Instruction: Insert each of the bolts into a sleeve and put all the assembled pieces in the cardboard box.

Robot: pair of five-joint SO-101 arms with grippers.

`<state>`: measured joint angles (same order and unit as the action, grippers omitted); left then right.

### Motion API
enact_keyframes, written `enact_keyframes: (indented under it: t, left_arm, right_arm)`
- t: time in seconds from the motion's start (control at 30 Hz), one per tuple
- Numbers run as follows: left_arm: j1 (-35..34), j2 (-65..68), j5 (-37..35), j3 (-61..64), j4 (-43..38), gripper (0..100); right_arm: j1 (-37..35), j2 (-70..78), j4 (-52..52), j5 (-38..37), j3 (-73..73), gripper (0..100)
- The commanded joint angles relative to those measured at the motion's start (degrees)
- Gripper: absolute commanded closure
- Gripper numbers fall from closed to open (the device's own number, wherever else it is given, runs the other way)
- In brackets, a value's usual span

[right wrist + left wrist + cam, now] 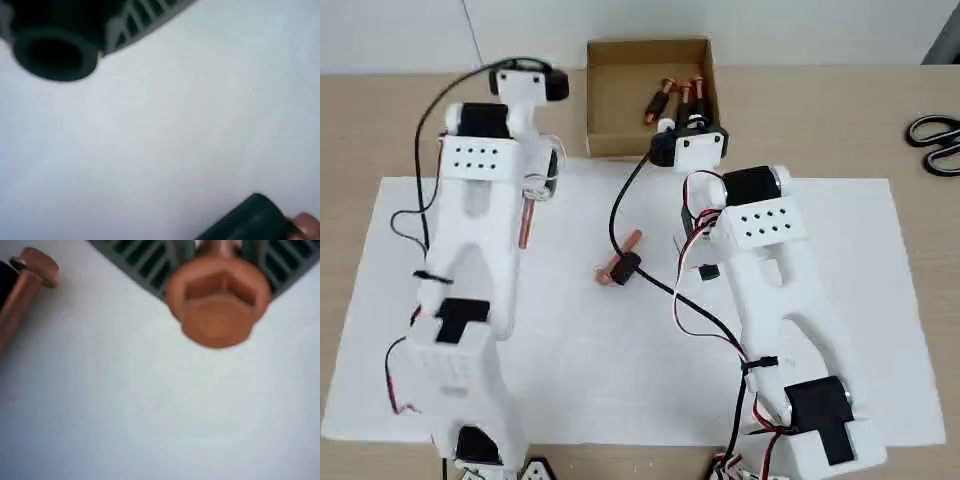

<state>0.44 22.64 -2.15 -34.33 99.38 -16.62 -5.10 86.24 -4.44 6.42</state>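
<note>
- The right gripper (702, 262) pinches a black sleeve (52, 52) above the white paper (570, 380) — its open bore faces the wrist camera.
- At the paper's middle lies an assembled piece (620, 266), flat, between the two grippers and touching neither.
- The left gripper (532, 195) is clamped on a copper bolt (217, 305) — its hex head is turned to the wrist camera.
- Farthest off, the cardboard box (600, 100) holds three finished pieces (680, 100).
</note>
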Motion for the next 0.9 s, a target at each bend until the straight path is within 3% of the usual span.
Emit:
enact_keyframes:
  t: [0.0,0.37,0.57,0.87]
  left_arm:
    - [0.44,-12.92,1.58,2.68,1.05,99]
    - [1.58,-40.7,1.58,20.53,0.97,99]
    - [1.58,-47.74,1.49,27.21,-1.41,99]
    - [4.13,-54.24,-0.09,28.35,-1.85,99]
  right_arm:
    - [0.66,-3.56,-0.22,-0.09,-0.26,99.1]
    - [0.22,-12.44,-3.03,0.0,-0.18,99.1]
    - [0.22,-24.4,-3.21,-0.18,0.35,99.1]
    - [0.22,-38.64,-12.0,-0.35,15.56,99.5]
